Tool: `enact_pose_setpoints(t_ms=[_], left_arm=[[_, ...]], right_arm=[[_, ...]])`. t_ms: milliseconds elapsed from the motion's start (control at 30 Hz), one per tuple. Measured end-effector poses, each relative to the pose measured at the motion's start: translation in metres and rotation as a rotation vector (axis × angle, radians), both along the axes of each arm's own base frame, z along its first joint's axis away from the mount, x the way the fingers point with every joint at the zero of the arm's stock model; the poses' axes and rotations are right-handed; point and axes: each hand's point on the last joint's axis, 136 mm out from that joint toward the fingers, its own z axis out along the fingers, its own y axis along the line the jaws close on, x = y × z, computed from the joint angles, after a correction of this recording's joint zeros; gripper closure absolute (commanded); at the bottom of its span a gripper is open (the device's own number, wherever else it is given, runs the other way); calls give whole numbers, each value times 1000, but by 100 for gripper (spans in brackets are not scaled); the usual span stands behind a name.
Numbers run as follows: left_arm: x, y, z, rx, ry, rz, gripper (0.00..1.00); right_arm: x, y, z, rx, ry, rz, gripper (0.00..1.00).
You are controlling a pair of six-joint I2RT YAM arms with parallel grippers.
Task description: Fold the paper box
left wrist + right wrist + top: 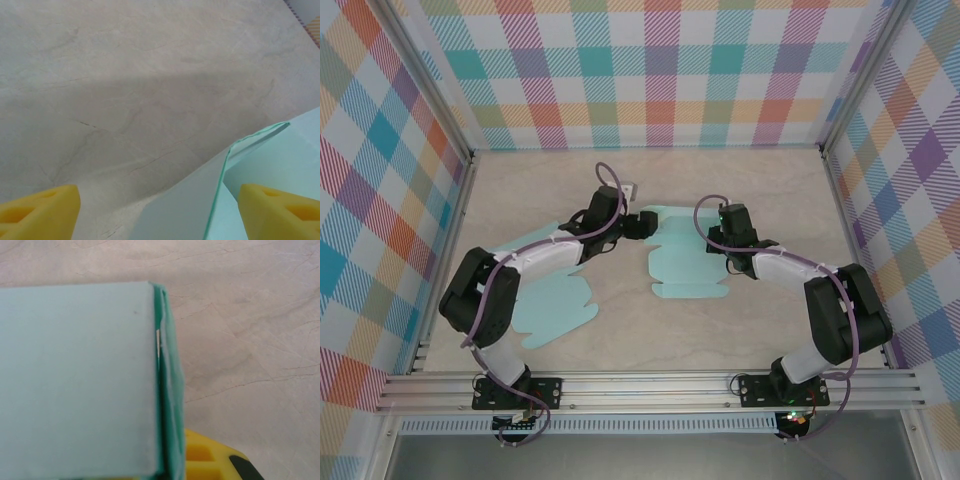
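The paper box point(685, 260) was thin mint card, matt and smooth, its creased edges slightly rough. The bench point(770, 180) looked like pale, matt, faintly veined stone. The left claw point(159, 212) had pads point(40, 210) of yellow matt plastic. The near rail point(650, 385) was brushed metal.

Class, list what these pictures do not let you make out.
Top view: left gripper and right gripper too small; fingers unreadable.
Right wrist view: paper box covers one finger, so a pinch is unconfirmed.
Left wrist view: bottom edge cuts off the raised flap.
Top view: left arm hides part of the spare sheet.
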Motion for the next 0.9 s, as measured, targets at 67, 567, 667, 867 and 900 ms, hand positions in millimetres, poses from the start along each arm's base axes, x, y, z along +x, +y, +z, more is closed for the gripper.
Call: enact_pose_setpoints(t_ms=[67, 567, 667, 867, 900], left_arm=[[2, -7, -1, 2, -3, -13, 18], [15, -36, 6, 28, -87, -28, 15], [16, -29, 4, 32, -84, 23, 15], [-8, 7, 1, 20, -37, 179, 15], [-12, 13, 5, 7, -36, 202, 16]], right_arm=[[0, 1, 0, 3, 2, 4, 100], [-5, -3, -5, 11, 32, -27, 100], [-5, -2, -5, 20, 33, -34, 100], [-8, 5, -5, 20, 35, -16, 100], [-8, 5, -5, 21, 34, -16, 100]])
